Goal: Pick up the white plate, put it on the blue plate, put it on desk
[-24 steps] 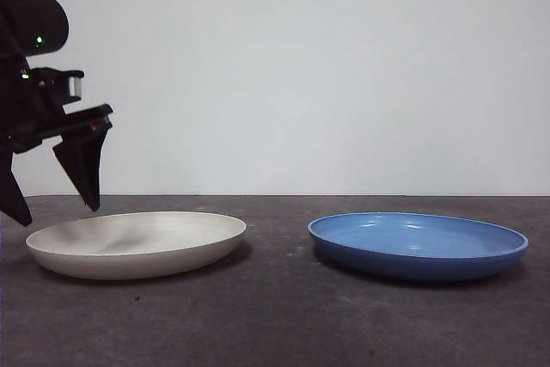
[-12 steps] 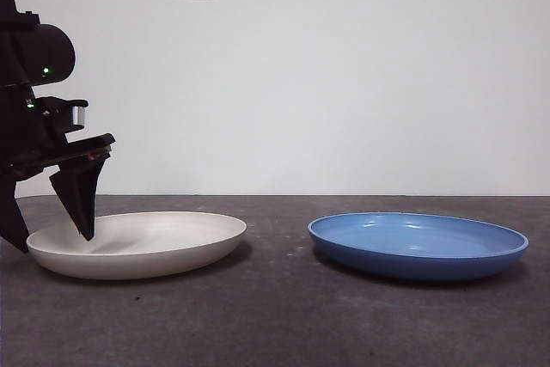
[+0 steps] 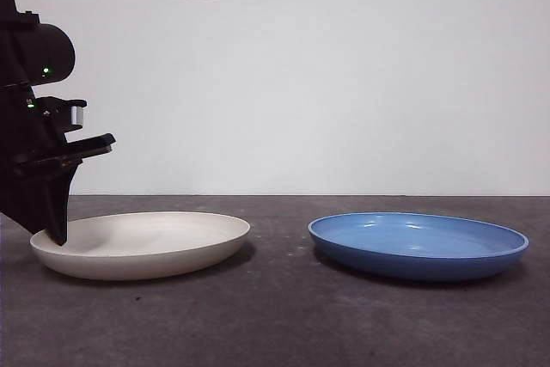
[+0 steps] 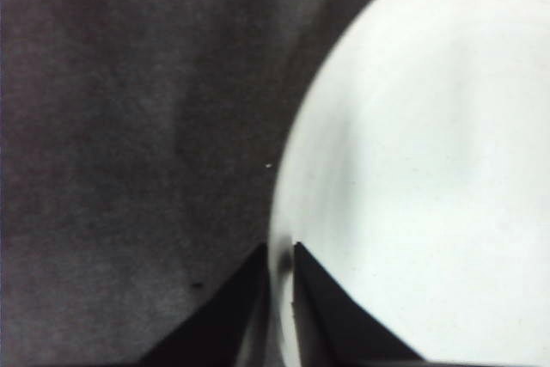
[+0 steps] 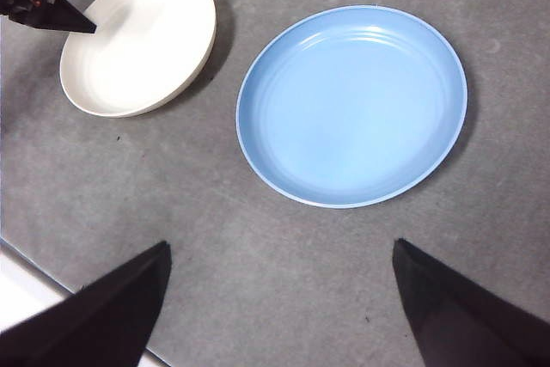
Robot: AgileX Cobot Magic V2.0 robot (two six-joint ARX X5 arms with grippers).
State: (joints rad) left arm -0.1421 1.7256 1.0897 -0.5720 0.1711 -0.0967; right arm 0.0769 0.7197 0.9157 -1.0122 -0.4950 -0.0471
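My left fingers [image 4: 279,255] have dropped and pinched onto the outer rim of the white plate [image 3: 142,244], which has nudged slightly toward the blue plate [image 3: 418,245] across bare worktop [image 3: 275,324], while my right fingers [image 5: 279,251] hang spread above.

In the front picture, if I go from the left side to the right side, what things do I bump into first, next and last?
Left pincer → white plate → blue plate. The pincer is at the white plate's left rim; both plates sit on the desk.
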